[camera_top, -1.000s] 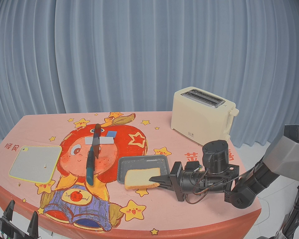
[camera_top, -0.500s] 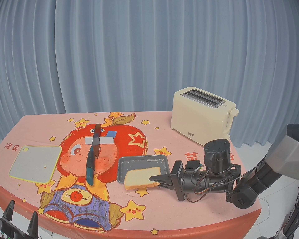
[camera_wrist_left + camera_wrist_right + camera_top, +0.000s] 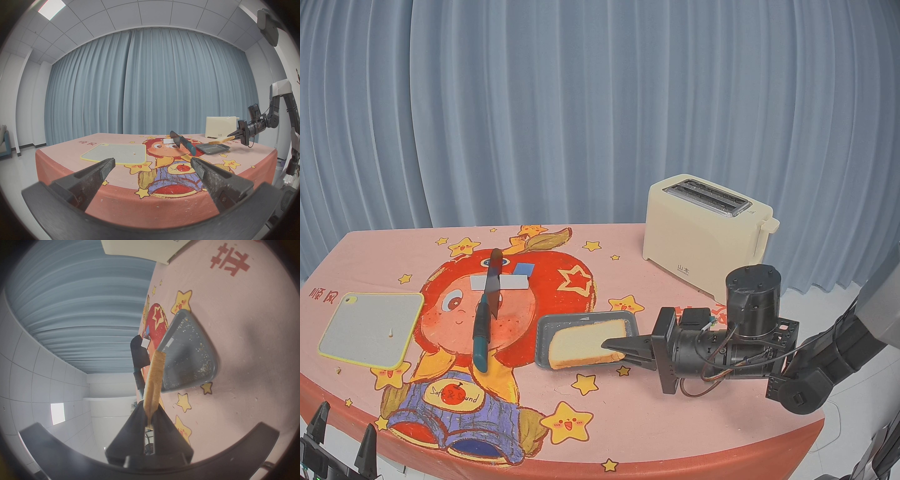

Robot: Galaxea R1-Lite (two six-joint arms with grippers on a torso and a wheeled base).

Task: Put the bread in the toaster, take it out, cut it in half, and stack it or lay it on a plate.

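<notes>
The bread (image 3: 584,343) was a soft, flat, square slice with a brown crust. It hung almost flat just over the grey metal tray (image 3: 575,319). The right gripper (image 3: 609,349) pinched its near edge tight. The smooth cream toaster (image 3: 700,237) stood behind that arm. The left gripper (image 3: 152,162) was far off, wide open and empty.

toaster (image 3: 700,234) cream | tray (image 3: 569,321) grey | bread (image 3: 581,345) tan-crusted | tablecloth (image 3: 650,406) pink, yellow stars | curtain (image 3: 550,112) blue-grey
</notes>
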